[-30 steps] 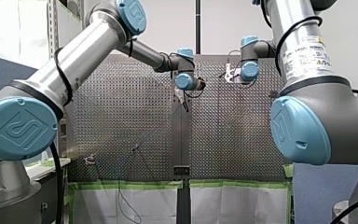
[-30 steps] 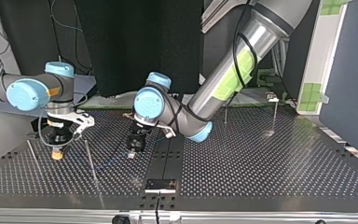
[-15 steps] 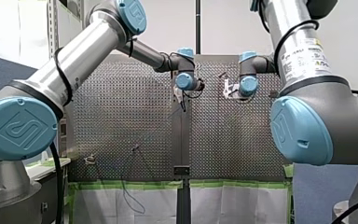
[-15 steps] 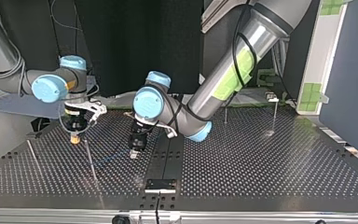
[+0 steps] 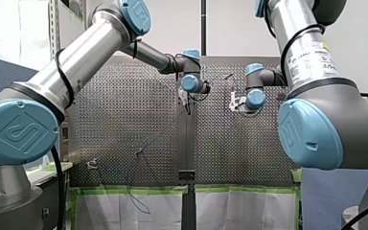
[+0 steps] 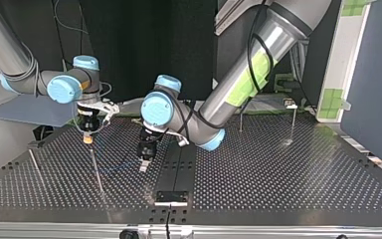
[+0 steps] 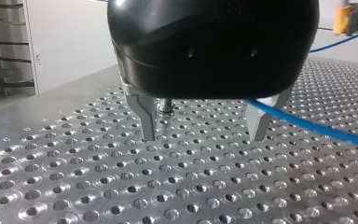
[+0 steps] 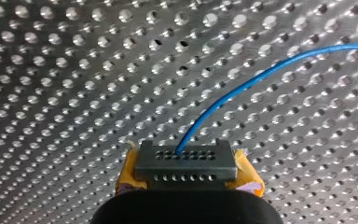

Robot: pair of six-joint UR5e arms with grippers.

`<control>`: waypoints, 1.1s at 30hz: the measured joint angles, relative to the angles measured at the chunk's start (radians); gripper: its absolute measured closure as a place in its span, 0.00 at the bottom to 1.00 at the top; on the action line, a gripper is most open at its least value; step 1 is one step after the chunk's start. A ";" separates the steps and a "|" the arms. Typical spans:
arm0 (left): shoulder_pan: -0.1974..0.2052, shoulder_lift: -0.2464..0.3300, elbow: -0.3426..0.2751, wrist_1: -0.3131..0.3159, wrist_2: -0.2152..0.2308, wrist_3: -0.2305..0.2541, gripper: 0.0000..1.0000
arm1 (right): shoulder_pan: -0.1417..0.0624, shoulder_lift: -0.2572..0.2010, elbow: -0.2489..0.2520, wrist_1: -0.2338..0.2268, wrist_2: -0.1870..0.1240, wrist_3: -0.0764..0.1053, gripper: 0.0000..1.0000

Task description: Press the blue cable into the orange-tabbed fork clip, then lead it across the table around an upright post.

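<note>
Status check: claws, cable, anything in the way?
Right claw shut on the blue cable. Left claw open, low over the table, cable running past one finger. Upright post close beside the right claw in top view.

The blue cable [image 8: 242,88], thin and slack, is curving away over the perforated table [image 8: 51,93] from my right gripper's [image 8: 185,161] closed pads. A slim metal upright post [image 6: 293,124] is standing close beside it, at the top view's left.

Silver arms [image 5: 76,62], blue caps [image 5: 17,132], black left tool [image 7: 203,136].
</note>
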 joint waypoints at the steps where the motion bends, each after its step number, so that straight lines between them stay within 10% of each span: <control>1: 0.000 0.000 0.000 0.000 0.000 0.000 0.05 | -0.001 0.002 0.009 -0.009 0.000 0.000 1.00; 33: -0.005 0.000 0.000 -0.011 -0.027 -0.003 0.05 | -0.019 0.175 0.097 -0.141 0.001 -0.026 1.00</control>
